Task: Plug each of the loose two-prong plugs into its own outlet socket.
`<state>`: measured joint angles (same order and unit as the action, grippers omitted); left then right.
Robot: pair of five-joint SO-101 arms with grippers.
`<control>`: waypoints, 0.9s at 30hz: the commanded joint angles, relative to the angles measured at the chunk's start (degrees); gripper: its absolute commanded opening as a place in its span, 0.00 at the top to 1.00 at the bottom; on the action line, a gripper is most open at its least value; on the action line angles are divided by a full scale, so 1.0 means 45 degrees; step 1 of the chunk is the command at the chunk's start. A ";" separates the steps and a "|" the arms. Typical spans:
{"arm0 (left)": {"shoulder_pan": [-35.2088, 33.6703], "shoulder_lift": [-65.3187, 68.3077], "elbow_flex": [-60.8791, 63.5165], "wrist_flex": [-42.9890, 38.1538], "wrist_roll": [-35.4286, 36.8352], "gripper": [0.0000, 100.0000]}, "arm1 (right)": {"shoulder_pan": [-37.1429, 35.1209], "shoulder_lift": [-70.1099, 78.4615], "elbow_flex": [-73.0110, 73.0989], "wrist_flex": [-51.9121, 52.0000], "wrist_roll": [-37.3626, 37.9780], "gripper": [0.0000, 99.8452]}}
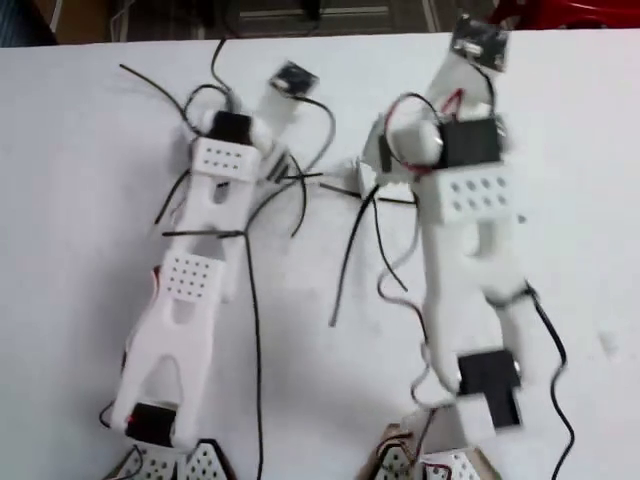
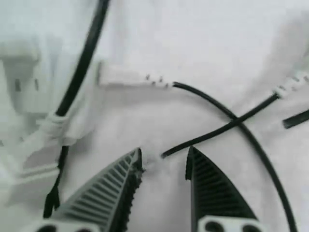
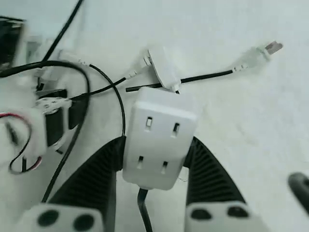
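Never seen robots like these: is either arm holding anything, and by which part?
The right gripper holds the outlet block by its two sides. The left gripper is open above a black cable and holds nothing.

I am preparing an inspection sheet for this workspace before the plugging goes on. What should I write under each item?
Surface: white table.
Job's things: outlet block held by the right gripper. A white plug sits at its far end; I cannot tell if it is inserted. A loose two-prong plug lies apart on the table. A second outlet block and another plug lie before the left gripper.
Clutter: nothing seen.
Grippers: left gripper open, low over the table; right gripper shut on the outlet block.
Cables: black cables cross between the arms.
Surroundings: dark floor behind the table, and a red object.
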<state>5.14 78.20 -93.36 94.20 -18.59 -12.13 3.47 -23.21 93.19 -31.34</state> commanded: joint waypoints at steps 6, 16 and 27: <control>-0.2452 -0.0479 -0.0527 -0.0371 0.2735 0.83 | -0.2159 0.4523 -0.0430 -0.2276 -0.3087 0.98; -0.3897 -0.0713 -0.0508 -0.0938 0.6212 0.83 | -0.4464 0.7805 -0.0430 -0.4562 -0.5236 0.97; -0.3897 -0.0772 -0.0508 -0.0938 0.6330 0.83 | -0.5011 0.8742 -0.2930 -0.2686 -0.5236 0.71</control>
<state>-11.65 78.20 -93.36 90.95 9.27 -34.73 43.65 -30.86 75.25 -54.81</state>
